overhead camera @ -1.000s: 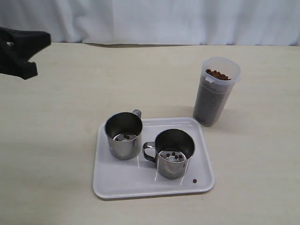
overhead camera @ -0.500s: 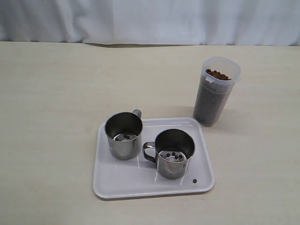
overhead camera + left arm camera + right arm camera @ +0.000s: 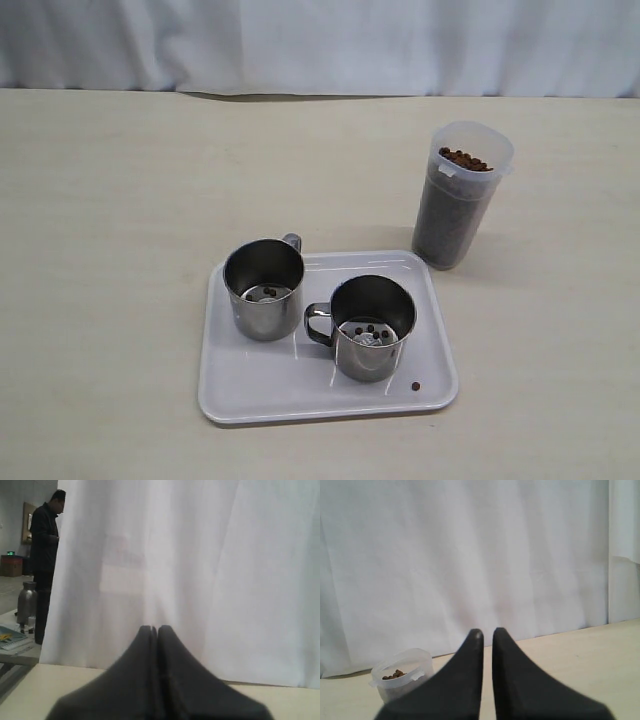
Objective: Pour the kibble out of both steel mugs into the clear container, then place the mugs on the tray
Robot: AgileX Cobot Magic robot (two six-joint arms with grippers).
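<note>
Two steel mugs stand upright on the white tray (image 3: pixel 250 388): one (image 3: pixel 262 305) at its back left, the other (image 3: pixel 371 358) nearer the front right. Each holds only a few pellets. A single loose pellet (image 3: pixel 415 385) lies in the tray's front right corner. The clear container (image 3: pixel 462 190) stands on the table behind the tray's right corner, nearly full of kibble (image 3: pixel 448 222); it also shows in the right wrist view (image 3: pixel 402 672). Neither gripper appears in the exterior view. My left gripper (image 3: pixel 154 628) is shut and empty. My right gripper (image 3: pixel 486 631) shows a narrow slit, with nothing in it.
A white curtain (image 3: pixel 320 45) hangs along the table's far edge. In the left wrist view a person (image 3: pixel 46 555) stands beyond the curtain beside a side table carrying a metal flask (image 3: pixel 26 600).
A second ago the black left arm showed at the upper left of the exterior view; it has since gone out of that view. Mugs, tray and container have not moved.
</note>
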